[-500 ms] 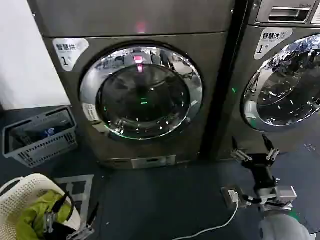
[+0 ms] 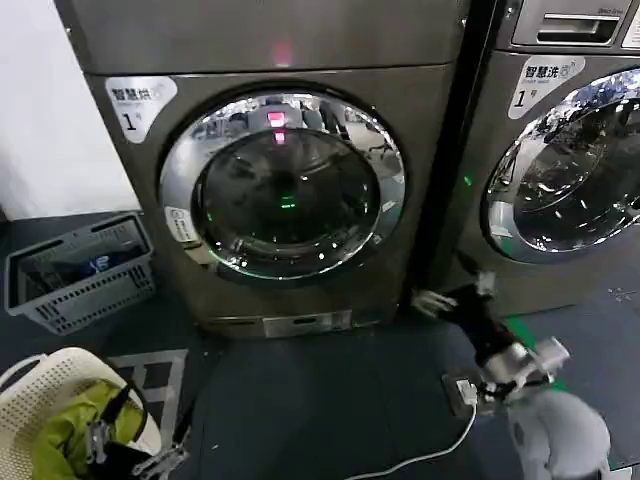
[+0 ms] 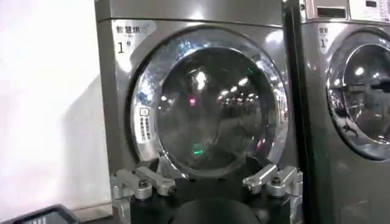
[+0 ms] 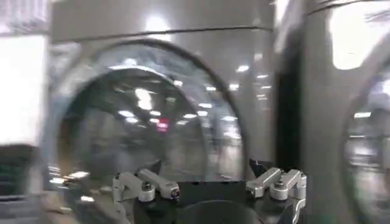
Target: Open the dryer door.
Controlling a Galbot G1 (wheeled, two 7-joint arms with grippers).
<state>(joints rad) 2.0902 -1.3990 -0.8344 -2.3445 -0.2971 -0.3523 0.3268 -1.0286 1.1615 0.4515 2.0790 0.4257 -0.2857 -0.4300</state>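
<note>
The dryer door [image 2: 285, 195] is a round porthole with a wide chrome ring and dark glass, and it sits shut in the front of the grey dryer. My right gripper [image 2: 453, 291] is open and empty. It hangs low by the dryer's lower right corner, clear of the door. My left gripper [image 2: 152, 418] waits open at the bottom left, over a laundry basket. In the left wrist view the door [image 3: 207, 103] stands ahead of the open left gripper [image 3: 209, 187]. The right wrist view shows the door [image 4: 146, 122] blurred beyond the open right gripper [image 4: 212, 191].
A second machine [image 2: 570, 160] stands to the right, with a dark gap between the two. A grey crate [image 2: 80, 270] sits on the floor at left. A white laundry basket [image 2: 30, 385] holds yellow-green cloth. A white plug and cable [image 2: 462, 392] lie on the dark floor.
My right gripper has swung left and turned, from in front of the second machine toward the dryer's lower right corner. The left arm and the door have not moved.
</note>
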